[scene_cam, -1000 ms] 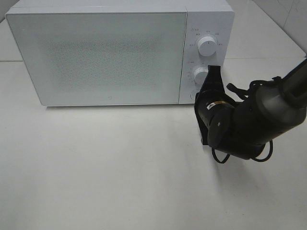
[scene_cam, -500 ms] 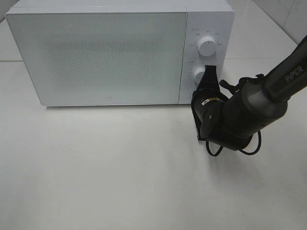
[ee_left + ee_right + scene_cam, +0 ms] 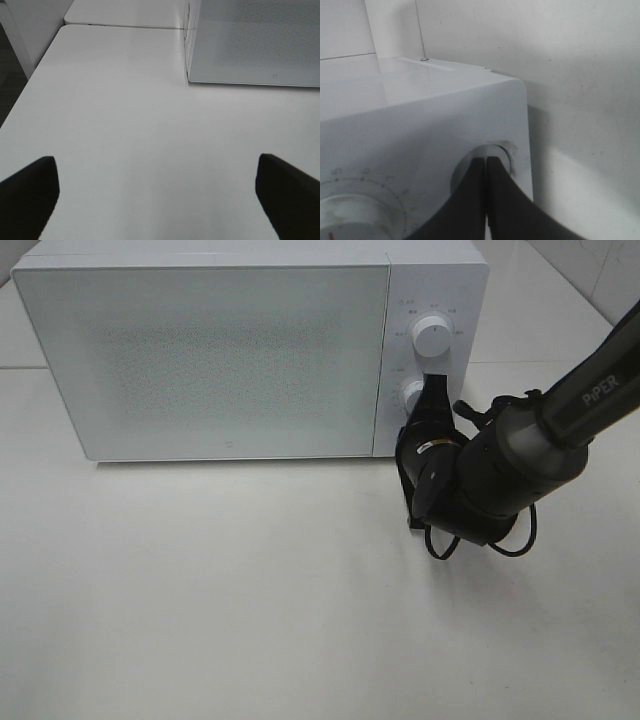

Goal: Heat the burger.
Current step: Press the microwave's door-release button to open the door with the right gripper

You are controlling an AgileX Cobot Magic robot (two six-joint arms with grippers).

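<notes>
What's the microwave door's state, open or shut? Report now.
Shut: the microwave door lies flush with the front beside the control panel, interior hidden.

White tabletop point(image 3: 200, 620) with a seam

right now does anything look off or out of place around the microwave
Nothing stands out. The microwave sits square on the table with its door closed, no spill or damage visible. The right claw is shut with its tips at the lower knob; the left claw hangs open over the table. No burger is in view.

Glossy white microwave point(image 3: 250, 350), speckled door point(image 3: 200, 360).
</notes>
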